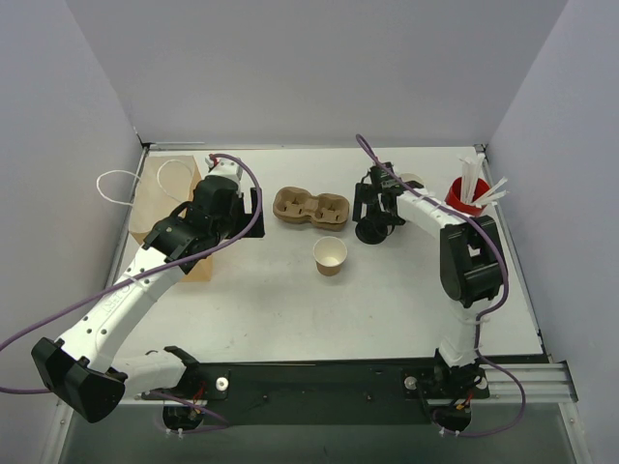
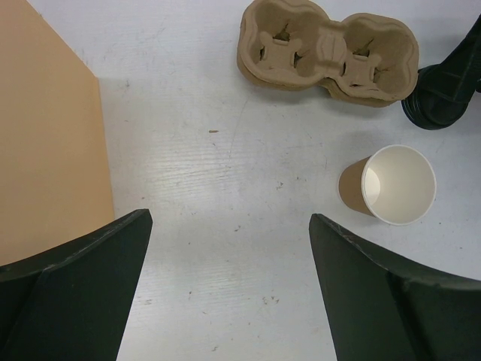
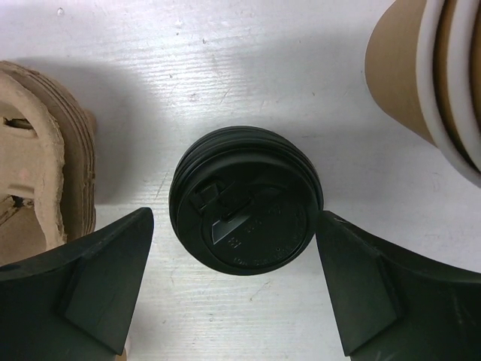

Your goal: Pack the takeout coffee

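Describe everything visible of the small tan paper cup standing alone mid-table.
The small tan kraft-paper takeout cup is round and tapered, white inside with a white rim. It stands upright, lidless, and looks empty. It sits on the white table, on the near side of the brown moulded-pulp two-slot carrier and apart from it. Only the table touches it.

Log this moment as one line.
kraft cup: upright, lidless, outside pulp carrier | right gripper: open over black lids | left gripper: open, empty
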